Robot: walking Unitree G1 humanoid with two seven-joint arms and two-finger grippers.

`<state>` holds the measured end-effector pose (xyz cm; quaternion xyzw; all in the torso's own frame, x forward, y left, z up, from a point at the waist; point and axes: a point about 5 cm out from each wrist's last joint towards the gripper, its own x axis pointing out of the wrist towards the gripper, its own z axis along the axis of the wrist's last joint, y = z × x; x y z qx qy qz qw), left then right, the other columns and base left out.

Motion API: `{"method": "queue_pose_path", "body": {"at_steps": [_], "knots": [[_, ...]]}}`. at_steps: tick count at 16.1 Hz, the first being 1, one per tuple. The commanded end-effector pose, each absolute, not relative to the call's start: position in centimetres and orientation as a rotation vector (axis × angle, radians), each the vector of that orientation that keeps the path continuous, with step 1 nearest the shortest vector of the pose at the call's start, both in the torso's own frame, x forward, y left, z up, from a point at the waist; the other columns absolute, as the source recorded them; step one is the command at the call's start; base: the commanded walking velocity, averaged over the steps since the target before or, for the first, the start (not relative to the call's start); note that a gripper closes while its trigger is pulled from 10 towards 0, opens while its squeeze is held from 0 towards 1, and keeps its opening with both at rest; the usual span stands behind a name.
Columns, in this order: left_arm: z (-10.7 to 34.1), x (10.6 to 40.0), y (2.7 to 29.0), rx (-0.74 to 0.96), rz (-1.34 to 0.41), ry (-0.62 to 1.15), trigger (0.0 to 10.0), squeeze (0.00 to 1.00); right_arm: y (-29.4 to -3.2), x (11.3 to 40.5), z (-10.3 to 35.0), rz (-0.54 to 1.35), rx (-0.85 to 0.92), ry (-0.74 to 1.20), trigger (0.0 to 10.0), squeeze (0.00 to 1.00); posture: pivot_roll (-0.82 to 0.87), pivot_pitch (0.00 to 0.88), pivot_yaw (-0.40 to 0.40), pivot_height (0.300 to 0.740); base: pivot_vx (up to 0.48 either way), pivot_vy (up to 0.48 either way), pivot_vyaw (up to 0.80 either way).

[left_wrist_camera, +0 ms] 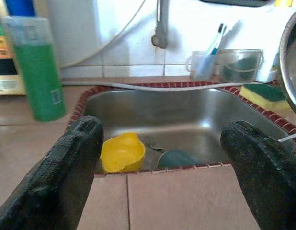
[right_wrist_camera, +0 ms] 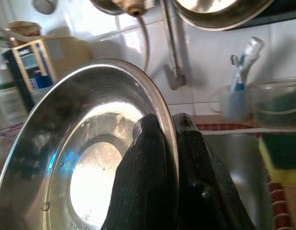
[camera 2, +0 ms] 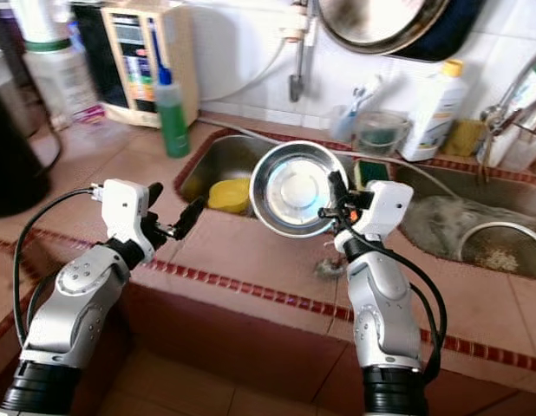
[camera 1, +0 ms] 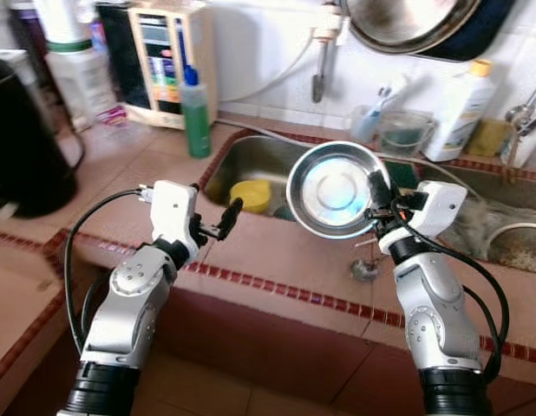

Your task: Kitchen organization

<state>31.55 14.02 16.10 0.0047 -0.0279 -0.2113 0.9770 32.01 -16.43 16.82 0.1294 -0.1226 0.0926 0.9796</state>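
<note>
Holding steel bowl [camera 1: 335,189] by rim, right gripper [camera 1: 375,198] clenched on edge; bowl tilted on edge, hollow facing robot, raised above tabletop [camera 1: 277,251] just before sink [camera 1: 268,160]. Left gripper [camera 1: 218,223] released, jaws apart, pointing at sink, nearer yellow cup [left_wrist_camera: 122,151]. Open room: tabletop between arms.
</note>
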Motion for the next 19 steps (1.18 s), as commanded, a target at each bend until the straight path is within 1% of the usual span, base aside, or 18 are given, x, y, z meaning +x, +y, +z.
{"method": "queue_pose_path", "body": {"at_steps": [1,10,16,18,19], "knots": [[16.5,31.5,14.1,0.023,-0.431,-0.068,10.0,0.00,-16.3,32.0,17.4,0.198,0.261,-0.272,10.0,0.00,-0.13,0.006,-0.001,0.740,0.352,0.000,0.00],[16.4,31.4,14.2,0.019,-0.422,-0.066,10.0,0.00,-16.4,31.9,17.3,0.203,0.255,-0.265,10.0,0.00,-0.13,0.018,-0.009,0.740,0.345,0.000,0.00],[16.3,31.2,14.0,0.012,-0.409,-0.057,10.0,0.00,-16.6,31.9,17.2,0.195,0.260,-0.244,10.0,0.00,-0.13,0.035,-0.011,0.740,0.000,0.000,0.00],[16.4,30.9,13.5,0.037,-0.449,-0.035,10.0,0.00,-17.1,32.2,17.0,0.173,0.247,-0.217,10.0,0.00,-0.13,0.037,-0.009,0.740,0.000,0.000,0.00],[16.7,30.5,12.9,0.043,-0.497,-0.028,10.0,0.00,-17.6,32.4,17.0,0.165,0.227,-0.203,10.0,0.00,-0.13,0.051,-0.008,0.740,0.000,0.000,0.00]]}}
